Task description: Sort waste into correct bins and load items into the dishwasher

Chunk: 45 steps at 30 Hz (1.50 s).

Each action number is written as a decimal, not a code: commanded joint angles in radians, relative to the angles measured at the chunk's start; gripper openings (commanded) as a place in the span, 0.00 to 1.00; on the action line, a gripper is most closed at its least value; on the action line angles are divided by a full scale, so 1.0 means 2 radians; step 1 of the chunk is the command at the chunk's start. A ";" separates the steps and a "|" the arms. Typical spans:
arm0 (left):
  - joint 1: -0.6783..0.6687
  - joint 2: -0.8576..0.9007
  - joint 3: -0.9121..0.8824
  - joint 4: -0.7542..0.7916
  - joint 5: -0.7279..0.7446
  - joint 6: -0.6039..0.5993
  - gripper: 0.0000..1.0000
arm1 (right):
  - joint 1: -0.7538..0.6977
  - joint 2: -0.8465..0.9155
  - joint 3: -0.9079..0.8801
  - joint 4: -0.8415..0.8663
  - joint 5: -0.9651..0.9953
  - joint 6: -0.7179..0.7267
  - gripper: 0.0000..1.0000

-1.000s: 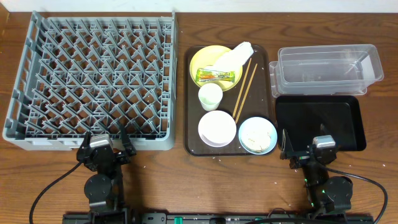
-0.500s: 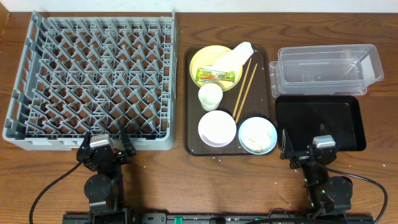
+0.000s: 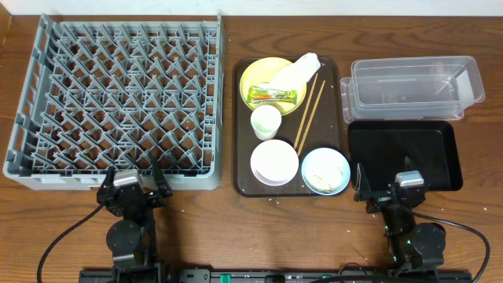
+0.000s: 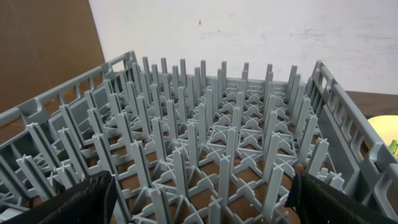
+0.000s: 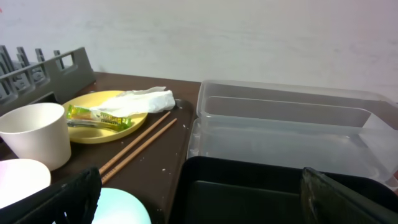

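Grippers (image 3: 132, 176) (image 3: 384, 189) spread wide (both empty)

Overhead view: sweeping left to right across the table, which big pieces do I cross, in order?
grey dish rack → brown serving tray → black tray. The clear tub spans the same stretch as the black tray, so it is left unranked.

looks like a robotics lab bench staged as a mock kitchen. a bare wooden table (image 3: 196, 228) stands against a plain white wall (image 5: 249, 37). two small robot arms sit at its near edge, the left arm (image 3: 130, 224) and the right arm (image 3: 410, 236), trailing black cables (image 3: 71, 228). a grey dish rack (image 3: 118, 94), a brown serving tray (image 3: 332, 118) of used dishes, a clear tub (image 3: 413, 86) and a black tray (image 3: 401, 153) lie in a neat row.
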 commanded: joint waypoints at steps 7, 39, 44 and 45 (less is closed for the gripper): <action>0.003 -0.003 -0.009 -0.021 -0.006 0.005 0.92 | 0.007 -0.002 -0.001 -0.002 0.005 -0.006 0.99; 0.003 -0.003 -0.009 -0.021 -0.006 0.005 0.92 | 0.007 0.065 0.103 0.018 -0.001 -0.035 0.99; 0.003 -0.003 -0.009 -0.021 -0.006 0.005 0.92 | 0.007 0.139 0.166 0.018 -0.015 -0.038 0.99; 0.003 -0.003 -0.009 -0.021 -0.006 0.005 0.92 | 0.007 0.155 0.179 0.018 -0.023 -0.040 0.99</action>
